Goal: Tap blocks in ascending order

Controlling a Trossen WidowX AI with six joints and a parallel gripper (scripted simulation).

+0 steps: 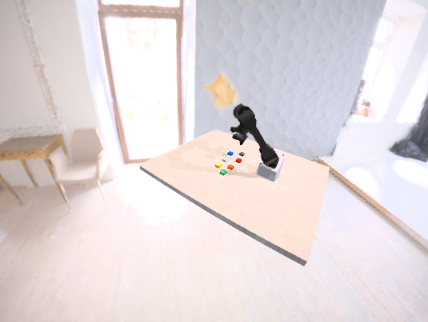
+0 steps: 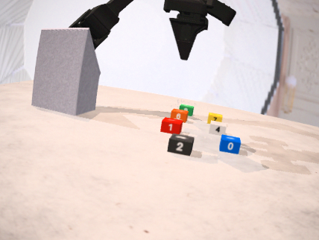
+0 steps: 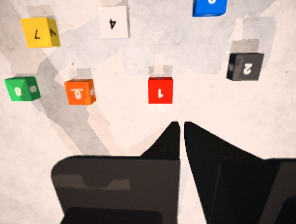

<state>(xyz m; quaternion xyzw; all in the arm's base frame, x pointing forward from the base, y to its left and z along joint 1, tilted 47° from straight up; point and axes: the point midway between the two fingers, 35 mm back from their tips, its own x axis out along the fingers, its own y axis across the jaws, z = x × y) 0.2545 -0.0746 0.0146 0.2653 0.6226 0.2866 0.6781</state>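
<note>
My gripper point(image 1: 242, 142) point(image 2: 184, 59) point(image 3: 180, 127) is shut and empty, high above the blocks. In the wrist view its tips appear just below and right of the red block 1 point(image 1: 239, 160) point(image 2: 171, 126) point(image 3: 160, 91). The black block 2 point(image 1: 242, 154) point(image 2: 180, 144) point(image 3: 246, 67) and blue block 0 point(image 1: 230, 153) point(image 2: 229, 144) point(image 3: 209, 7) stand nearest the exterior camera. The white block 4 point(image 2: 218, 128) point(image 3: 114, 22), yellow block 7 point(image 1: 218, 165) point(image 2: 215, 118) point(image 3: 40, 32) and orange block 6 point(image 1: 230, 167) point(image 2: 179, 115) point(image 3: 80, 92) stand farther back. The green block point(image 1: 223, 172) point(image 2: 186, 110) point(image 3: 22, 89) has an unclear digit.
The arm's grey base block point(image 1: 269, 171) point(image 2: 61, 71) stands on the tabletop point(image 1: 280, 215) point(image 2: 93, 179), off to one side of the blocks. The blocks stand apart from each other in a loose group.
</note>
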